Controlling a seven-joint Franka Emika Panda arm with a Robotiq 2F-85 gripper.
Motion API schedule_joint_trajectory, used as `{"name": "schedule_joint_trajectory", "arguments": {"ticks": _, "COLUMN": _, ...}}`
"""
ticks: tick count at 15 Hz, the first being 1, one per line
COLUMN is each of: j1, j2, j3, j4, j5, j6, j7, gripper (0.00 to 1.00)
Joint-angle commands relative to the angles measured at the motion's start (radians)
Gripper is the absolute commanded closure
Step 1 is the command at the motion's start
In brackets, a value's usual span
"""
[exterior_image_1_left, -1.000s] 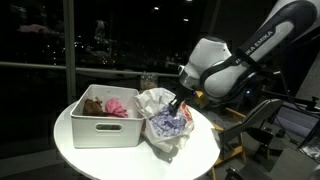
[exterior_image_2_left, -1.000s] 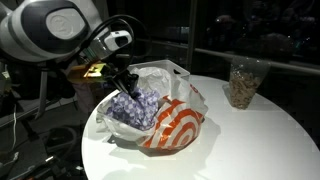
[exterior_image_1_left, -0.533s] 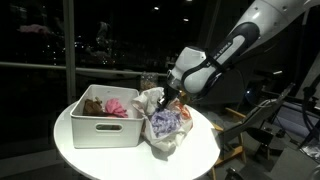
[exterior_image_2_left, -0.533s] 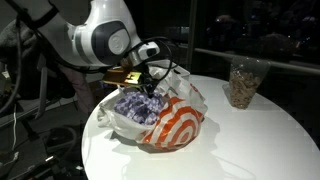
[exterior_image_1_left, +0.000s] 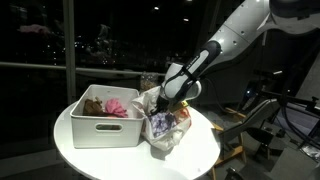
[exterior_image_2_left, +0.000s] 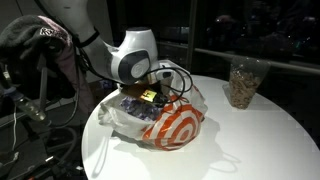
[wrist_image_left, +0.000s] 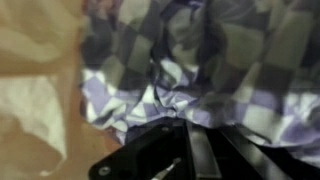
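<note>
Wrist view: my gripper (wrist_image_left: 188, 135) at bottom centre, nose right against purple checkered cloth (wrist_image_left: 210, 60). Fingers dark and blurred, but nearly shut. Cloth sits inside white-and-orange plastic bag (exterior_image_2_left: 172, 128), mid-frame on round white table (exterior_image_2_left: 250, 140). White bin (exterior_image_1_left: 105, 131) just left of bag in an exterior view. Jar (exterior_image_2_left: 242, 82) upper right, well apart.
</note>
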Motion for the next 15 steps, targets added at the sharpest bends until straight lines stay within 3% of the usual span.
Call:
{"name": "schedule_joint_trajectory", "arguments": {"ticks": 1, "j1": 0.227, "j2": -0.036, "j3": -0.265, "j4": 0.023, "j5": -0.112, "j6": 0.093, "j7": 0.141, "gripper": 0.94}}
{"name": "schedule_joint_trajectory", "arguments": {"ticks": 7, "j1": 0.589, "j2": -0.034, "j3": -0.719, "j4": 0.064, "j5": -0.395, "j6": 0.204, "j7": 0.479, "gripper": 0.93}}
{"name": "schedule_joint_trajectory", "arguments": {"ticks": 8, "j1": 0.619, "j2": -0.04, "j3": -0.744, "j4": 0.061, "j5": -0.407, "j6": 0.188, "j7": 0.505, "gripper": 0.67}}
{"name": "schedule_joint_trajectory", "arguments": {"ticks": 10, "j1": 0.661, "j2": -0.094, "j3": -0.753, "j4": 0.023, "j5": -0.406, "j6": 0.134, "j7": 0.51, "gripper": 0.6}}
{"name": "schedule_joint_trajectory", "arguments": {"ticks": 13, "j1": 0.629, "j2": -0.225, "j3": -0.634, "j4": -0.059, "j5": -0.33, "j6": 0.02, "j7": 0.423, "gripper": 0.37}}
{"name": "schedule_joint_trajectory", "arguments": {"ticks": 15, "j1": 0.633, "j2": -0.298, "j3": -0.588, "j4": -0.09, "j5": -0.288, "j6": -0.057, "j7": 0.392, "gripper": 0.22}}
